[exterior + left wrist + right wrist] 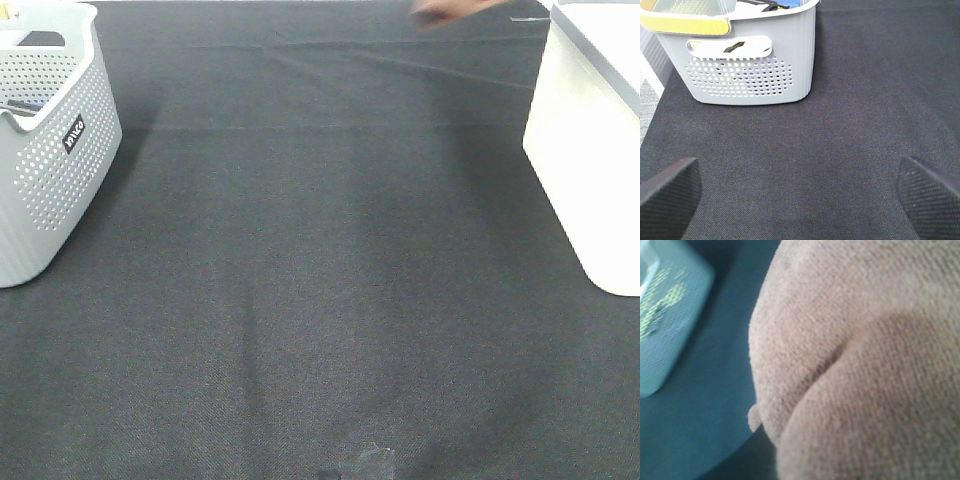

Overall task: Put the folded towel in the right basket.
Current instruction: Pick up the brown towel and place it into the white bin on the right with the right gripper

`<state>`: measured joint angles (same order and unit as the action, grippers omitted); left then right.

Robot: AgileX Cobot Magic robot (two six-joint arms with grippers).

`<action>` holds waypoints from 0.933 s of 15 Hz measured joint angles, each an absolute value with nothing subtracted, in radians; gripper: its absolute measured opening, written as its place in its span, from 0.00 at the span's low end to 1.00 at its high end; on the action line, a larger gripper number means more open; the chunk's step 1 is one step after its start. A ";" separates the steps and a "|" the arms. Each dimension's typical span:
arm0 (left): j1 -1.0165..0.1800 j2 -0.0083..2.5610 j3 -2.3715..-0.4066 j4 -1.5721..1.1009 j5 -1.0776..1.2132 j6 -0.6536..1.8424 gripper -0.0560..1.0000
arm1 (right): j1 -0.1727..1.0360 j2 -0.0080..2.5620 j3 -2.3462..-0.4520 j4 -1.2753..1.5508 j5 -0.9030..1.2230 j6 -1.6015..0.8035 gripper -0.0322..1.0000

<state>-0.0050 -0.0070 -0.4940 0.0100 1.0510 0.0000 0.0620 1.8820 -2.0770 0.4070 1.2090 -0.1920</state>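
Observation:
The folded towel [860,360] is tan and fuzzy and fills most of the right wrist view, close to the camera. In the high view only a blurred tan scrap of the towel [440,12] shows at the far top edge, left of the right basket [590,150], a white tub at the right edge. My right gripper's fingers are hidden behind the towel, which it holds off the table. My left gripper [800,200] is open and empty, well above the black cloth, with its black fingertips [670,195] wide apart.
A grey perforated basket [50,150] stands at the left edge of the table and also shows in the left wrist view [745,60], with items inside. A blurred pale perforated basket [665,315] shows beside the towel. Black cloth [320,300] covers the table.

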 joint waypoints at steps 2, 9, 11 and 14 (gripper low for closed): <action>-0.005 -0.007 -0.494 0.010 1.051 0.000 0.99 | -0.050 1.836 -2.079 0.282 1.216 -0.194 0.21; -0.005 -0.007 -0.494 0.010 1.051 0.000 0.99 | -0.286 1.956 -2.057 0.059 1.222 -0.200 0.21; -0.005 -0.007 -0.494 0.010 1.051 0.000 0.99 | -0.286 1.989 -2.056 0.075 1.221 -0.175 0.35; -0.005 -0.007 -0.494 0.010 1.051 0.000 0.99 | -0.283 2.017 -2.056 0.053 1.220 -0.117 0.89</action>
<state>-0.0050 -0.0070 -0.4940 0.0100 1.0510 0.0000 -0.2830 2.0170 -2.0560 0.0530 1.2200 -0.1170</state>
